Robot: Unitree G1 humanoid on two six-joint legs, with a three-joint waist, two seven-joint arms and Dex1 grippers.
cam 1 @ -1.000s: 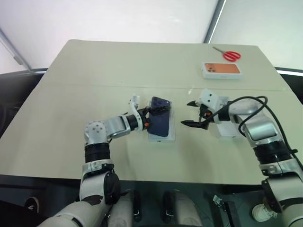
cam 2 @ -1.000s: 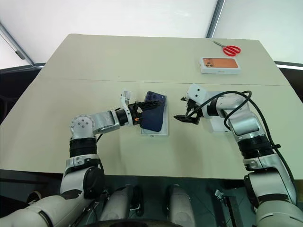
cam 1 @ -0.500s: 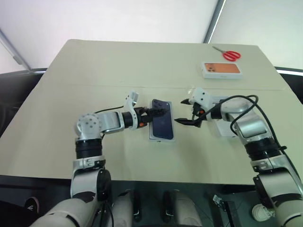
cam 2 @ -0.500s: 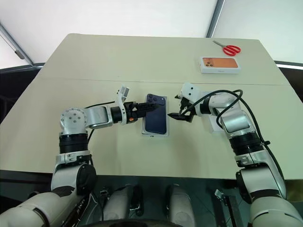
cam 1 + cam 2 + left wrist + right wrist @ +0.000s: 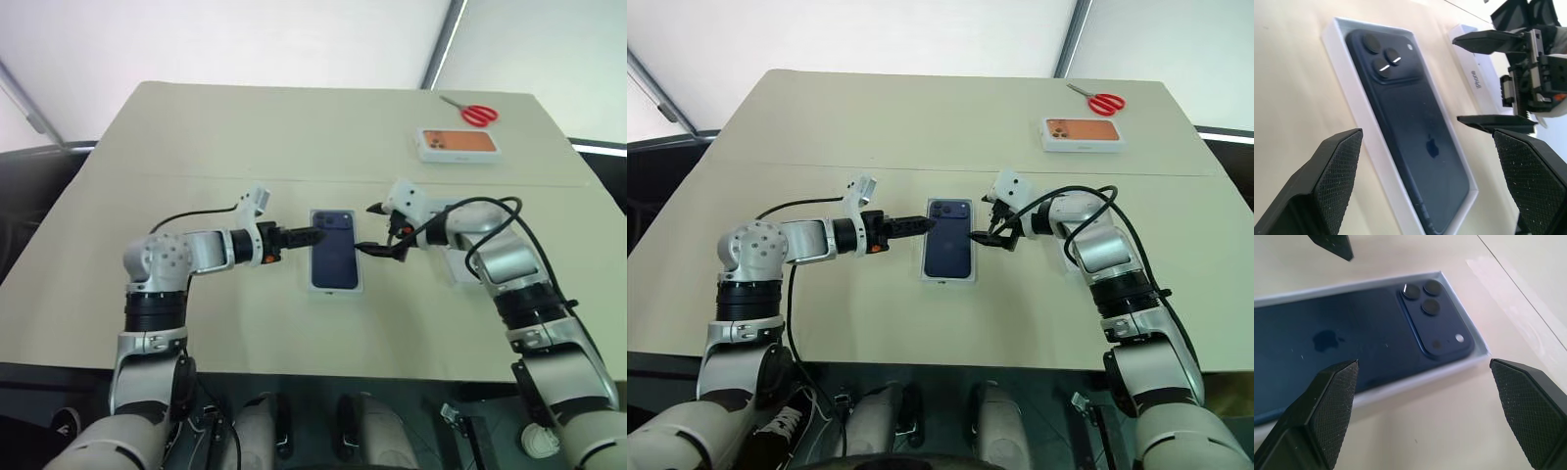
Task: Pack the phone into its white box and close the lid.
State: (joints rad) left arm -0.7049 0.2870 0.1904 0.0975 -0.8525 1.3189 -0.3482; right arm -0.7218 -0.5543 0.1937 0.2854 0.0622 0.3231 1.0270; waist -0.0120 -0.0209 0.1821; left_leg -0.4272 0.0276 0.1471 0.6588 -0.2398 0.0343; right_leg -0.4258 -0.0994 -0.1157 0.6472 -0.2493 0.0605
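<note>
Phone [image 5: 336,257]: lies face down inside the white box [image 5: 1368,128], camera cluster at the far end; long axis runs away from the robot.
White box: sits mid-table [image 5: 196,147], open, between the two grippers; thin walls show all round the phone.
Lid [image 5: 467,262]: white tray on the table to the right of the box, partly hidden under the right forearm; apart from the box.
Left gripper [image 5: 306,234]: fingers apart, holding nothing; tips just beside the box's left edge near the camera end, pointing across the short axis.
Right gripper [image 5: 378,227]: fingers apart, holding nothing; tips at the box's right edge near the far end, pointing at the phone from the opposite side.
Key relation: the lid lies behind the right gripper, on the right arm's side; the right arm is judged nearer to it.
Step status: phone appears seated; lid not yet fitted.
Other box [image 5: 459,144]: white, orange phone picture on top, far right of the table, closed.
Scissors [image 5: 473,113]: red handles, just beyond that box.
</note>
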